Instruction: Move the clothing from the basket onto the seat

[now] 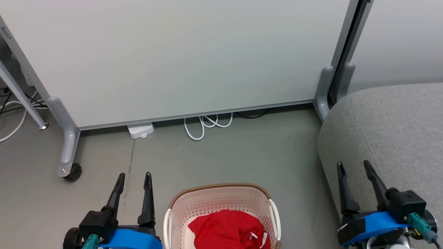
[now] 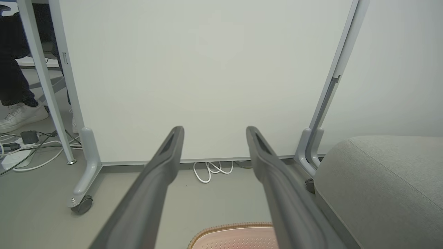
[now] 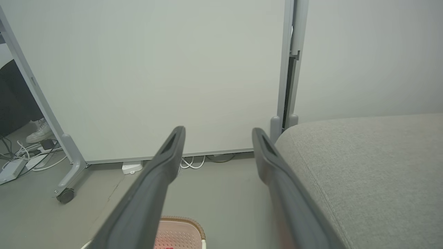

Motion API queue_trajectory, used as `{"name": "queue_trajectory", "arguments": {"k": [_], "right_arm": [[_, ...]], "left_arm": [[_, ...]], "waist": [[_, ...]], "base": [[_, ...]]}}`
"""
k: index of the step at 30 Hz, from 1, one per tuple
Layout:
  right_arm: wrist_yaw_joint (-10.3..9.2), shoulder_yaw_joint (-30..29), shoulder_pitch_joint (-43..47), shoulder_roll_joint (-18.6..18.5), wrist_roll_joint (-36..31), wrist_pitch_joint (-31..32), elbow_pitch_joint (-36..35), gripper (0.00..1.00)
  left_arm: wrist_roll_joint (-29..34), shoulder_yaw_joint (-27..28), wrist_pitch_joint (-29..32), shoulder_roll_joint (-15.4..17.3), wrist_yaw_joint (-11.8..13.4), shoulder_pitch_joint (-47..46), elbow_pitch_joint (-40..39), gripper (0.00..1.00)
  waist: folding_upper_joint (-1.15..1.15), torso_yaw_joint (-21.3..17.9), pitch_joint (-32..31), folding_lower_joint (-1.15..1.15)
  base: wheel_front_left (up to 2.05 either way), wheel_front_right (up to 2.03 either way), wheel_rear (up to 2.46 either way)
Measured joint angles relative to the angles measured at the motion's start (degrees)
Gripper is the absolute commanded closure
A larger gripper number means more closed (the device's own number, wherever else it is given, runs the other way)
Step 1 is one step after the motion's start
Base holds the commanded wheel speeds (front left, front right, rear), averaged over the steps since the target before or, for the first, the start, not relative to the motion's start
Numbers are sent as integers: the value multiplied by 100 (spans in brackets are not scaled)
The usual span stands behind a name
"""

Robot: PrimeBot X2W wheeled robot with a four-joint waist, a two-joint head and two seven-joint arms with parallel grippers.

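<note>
Head view: the first pick looks not yet begun. The clothing (image 1: 228,230) lies bunched in the basket (image 1: 221,187) on the floor (image 1: 242,152) between the arms. The left gripper (image 1: 134,174) hovers just left of it and the right gripper (image 1: 353,163) is by the seat (image 1: 398,128), both spread wide and empty.

Left wrist view: its fingers (image 2: 155,180) point at the partition (image 2: 207,69), with the basket rim below.

Right wrist view: the same wide spread, beside the seat.

Next, I'd say, one arm must dip into the basket and pinch the cloth.
</note>
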Motion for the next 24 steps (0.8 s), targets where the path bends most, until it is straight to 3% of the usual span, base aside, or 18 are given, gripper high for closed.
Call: {"name": "queue_trajectory", "arguments": {"k": [24], "right_arm": [[7,101,-186,-3,-32,-131,-9,0]], "left_arm": [[181,15,-31,9,-37,-126,237,0]], "waist": [[0,-97,324,0]], "base": [[0,0,0]]}}
